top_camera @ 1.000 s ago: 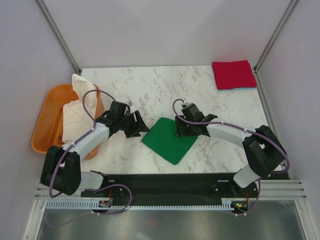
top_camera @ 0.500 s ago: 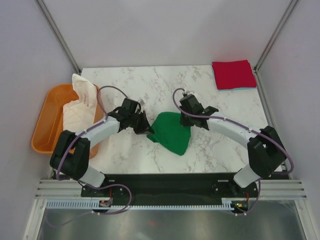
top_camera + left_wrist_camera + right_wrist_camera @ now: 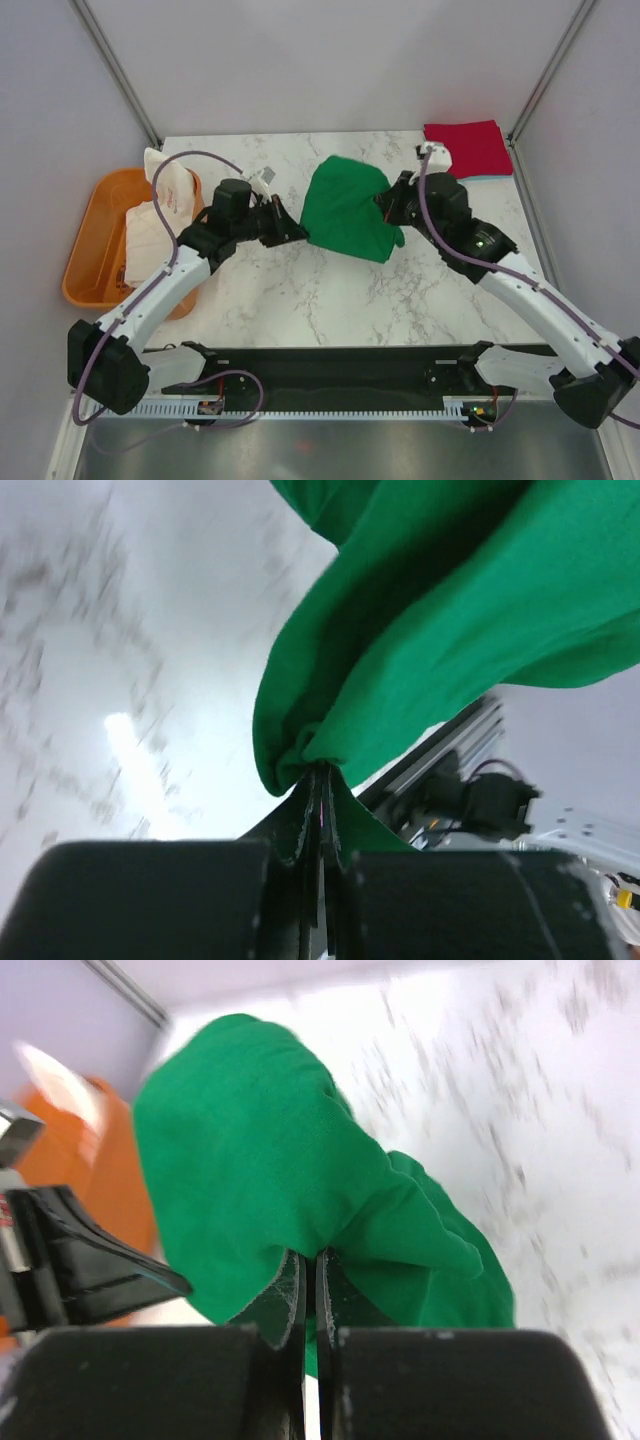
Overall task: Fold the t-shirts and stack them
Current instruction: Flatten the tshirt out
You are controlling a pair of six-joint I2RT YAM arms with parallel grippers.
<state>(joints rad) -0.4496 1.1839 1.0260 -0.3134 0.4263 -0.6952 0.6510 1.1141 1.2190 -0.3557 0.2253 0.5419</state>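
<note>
The green t-shirt (image 3: 345, 208) hangs bunched above the middle of the marble table, held at both sides. My left gripper (image 3: 298, 232) is shut on its left edge; the left wrist view shows the cloth (image 3: 450, 600) pinched at my left gripper (image 3: 320, 772). My right gripper (image 3: 388, 206) is shut on the right edge, and the cloth (image 3: 260, 1160) hangs from my right gripper (image 3: 310, 1256). A folded red t-shirt (image 3: 465, 148) lies at the back right corner on a pale blue one (image 3: 490, 177), only its edge showing. A white t-shirt lies in the tub.
The orange plastic tub (image 3: 88, 250) stands on the table's left end. Grey walls and metal posts enclose the table on three sides. The black arm mount (image 3: 330, 365) runs along the near edge.
Both grippers closed on the green t-shirt, which lay flat near the front. They have lifted it and carried it toward the back of the table, both arms stretching out.
</note>
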